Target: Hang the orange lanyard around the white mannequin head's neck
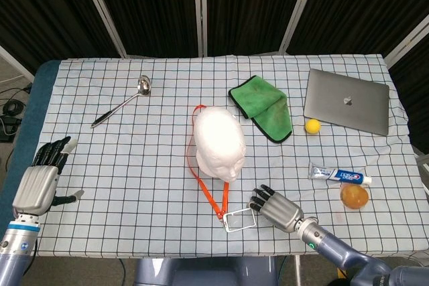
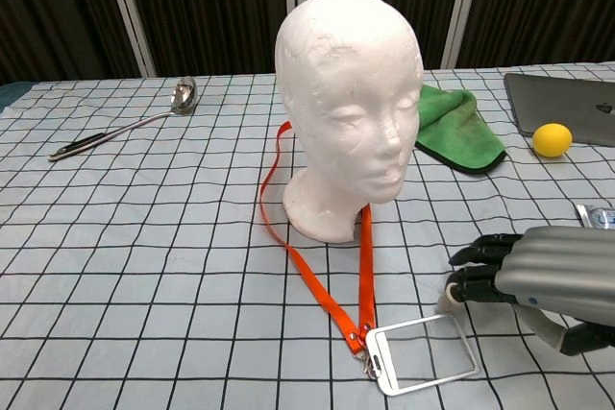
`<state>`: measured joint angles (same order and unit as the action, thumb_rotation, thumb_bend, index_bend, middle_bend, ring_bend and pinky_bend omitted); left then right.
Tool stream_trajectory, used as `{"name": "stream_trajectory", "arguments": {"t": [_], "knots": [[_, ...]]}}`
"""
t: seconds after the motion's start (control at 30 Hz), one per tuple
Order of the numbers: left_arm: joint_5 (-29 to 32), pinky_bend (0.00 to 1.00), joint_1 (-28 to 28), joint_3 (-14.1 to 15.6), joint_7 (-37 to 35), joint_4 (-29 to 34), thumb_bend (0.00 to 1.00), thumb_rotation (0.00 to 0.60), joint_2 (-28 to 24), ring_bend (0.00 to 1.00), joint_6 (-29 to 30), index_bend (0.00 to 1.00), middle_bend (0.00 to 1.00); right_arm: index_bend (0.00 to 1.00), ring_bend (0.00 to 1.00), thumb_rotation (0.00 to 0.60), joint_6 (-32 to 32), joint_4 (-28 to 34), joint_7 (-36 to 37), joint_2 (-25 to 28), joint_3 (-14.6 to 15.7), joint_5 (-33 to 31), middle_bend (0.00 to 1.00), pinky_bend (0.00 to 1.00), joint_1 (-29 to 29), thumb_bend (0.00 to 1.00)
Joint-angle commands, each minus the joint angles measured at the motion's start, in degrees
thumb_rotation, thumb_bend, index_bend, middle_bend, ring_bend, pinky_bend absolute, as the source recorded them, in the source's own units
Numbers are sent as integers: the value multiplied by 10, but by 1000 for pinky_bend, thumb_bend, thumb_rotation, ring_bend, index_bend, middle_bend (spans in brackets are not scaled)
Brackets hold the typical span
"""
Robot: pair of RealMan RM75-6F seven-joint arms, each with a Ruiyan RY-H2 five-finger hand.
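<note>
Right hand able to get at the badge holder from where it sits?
Probably yes: the right hand is open beside the badge holder, which lies flat on the tablecloth, nothing between them.

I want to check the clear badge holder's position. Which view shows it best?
The chest view: the badge holder lies large and close, flat on the cloth, clipped to the orange lanyard, beside the right hand. The head view shows it small.
</note>
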<state>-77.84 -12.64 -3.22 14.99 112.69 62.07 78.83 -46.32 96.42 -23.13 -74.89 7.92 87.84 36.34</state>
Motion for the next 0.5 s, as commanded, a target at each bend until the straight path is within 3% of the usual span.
{"name": "stream_trajectory", "arguments": {"t": [0.03, 0.5], "knots": [[0, 0, 0, 0, 0, 1, 0, 600, 0, 0, -1, 0, 0, 203, 0, 600, -11, 6, 9, 13, 12, 18, 187, 90, -5, 983], [-3, 0, 1, 2, 10, 4, 0, 600, 6, 0, -1, 0, 0, 209, 0, 600, -36, 22, 32, 37, 50, 93, 195, 99, -16, 983]]}}
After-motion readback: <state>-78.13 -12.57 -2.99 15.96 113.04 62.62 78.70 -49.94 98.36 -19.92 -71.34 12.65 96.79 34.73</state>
